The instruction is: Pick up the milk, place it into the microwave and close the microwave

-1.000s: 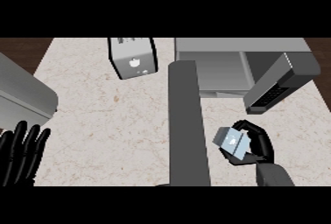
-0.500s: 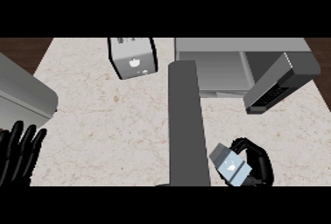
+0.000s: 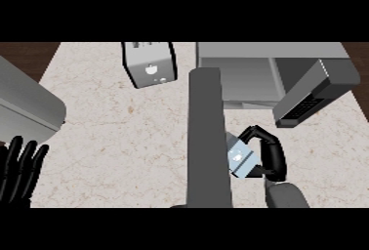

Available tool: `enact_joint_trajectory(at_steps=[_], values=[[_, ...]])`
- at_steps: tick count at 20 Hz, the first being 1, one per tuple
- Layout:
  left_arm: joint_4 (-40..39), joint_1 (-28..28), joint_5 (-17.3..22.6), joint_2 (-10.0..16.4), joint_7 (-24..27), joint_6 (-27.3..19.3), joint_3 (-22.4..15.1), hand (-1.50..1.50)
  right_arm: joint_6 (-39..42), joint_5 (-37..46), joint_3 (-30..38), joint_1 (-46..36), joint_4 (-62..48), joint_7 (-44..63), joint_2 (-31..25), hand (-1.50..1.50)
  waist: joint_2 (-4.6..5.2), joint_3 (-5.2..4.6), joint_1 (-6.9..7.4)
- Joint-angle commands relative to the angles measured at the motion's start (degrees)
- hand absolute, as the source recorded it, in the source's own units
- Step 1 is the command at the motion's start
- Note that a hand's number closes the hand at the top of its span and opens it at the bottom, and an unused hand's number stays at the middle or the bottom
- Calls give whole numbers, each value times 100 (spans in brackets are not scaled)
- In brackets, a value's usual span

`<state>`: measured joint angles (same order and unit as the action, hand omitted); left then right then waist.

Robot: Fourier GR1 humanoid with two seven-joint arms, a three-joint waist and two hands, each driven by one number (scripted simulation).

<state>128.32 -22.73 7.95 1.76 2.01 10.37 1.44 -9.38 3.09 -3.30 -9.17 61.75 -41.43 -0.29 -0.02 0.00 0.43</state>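
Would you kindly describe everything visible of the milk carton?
The milk is a small pale blue carton with a white mark on its face, tilted diagonally. The right hand curls black fingers round its right side. Its left edge borders a grey post. It shows over the counter; whether it rests there is unclear.

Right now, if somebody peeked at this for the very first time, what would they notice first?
Probably the black right hand low at the right, curled round the little milk carton, close beside a tall grey bar that runs down the middle. Next comes the microwave at the top right, with its door swung open. The left hand rests open at the lower left edge.
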Motion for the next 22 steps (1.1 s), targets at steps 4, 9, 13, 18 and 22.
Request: enact_joint_trajectory(at_steps=[4, 9, 13, 18, 22], values=[[-180, 395, 260, 199, -220, 49, 388, -150, -985, 409, 162, -1349, -635, 1225, -89, 150, 11, -1, 6], [-356, 330, 279, 176, -50, 218, 345, -150, -1448, 573, 698, -2690, -2513, 924, -190, 150, 49, 5, 125], [-625, 299, 297, 206, 335, 433, 431, -150, -1186, 413, 1166, -3556, -3439, 894, -811, 150, 83, 6, 208], [-323, 390, 498, 298, -110, 389, 470, -150, -1823, 616, 1332, -4181, -4370, 947, -995, 150, 138, 14, 364], [-484, 495, 270, 253, 24, 409, 300, -150, -2384, 649, 1524, -4449, -4694, 1014, -1332, 150, 184, 15, 416]])
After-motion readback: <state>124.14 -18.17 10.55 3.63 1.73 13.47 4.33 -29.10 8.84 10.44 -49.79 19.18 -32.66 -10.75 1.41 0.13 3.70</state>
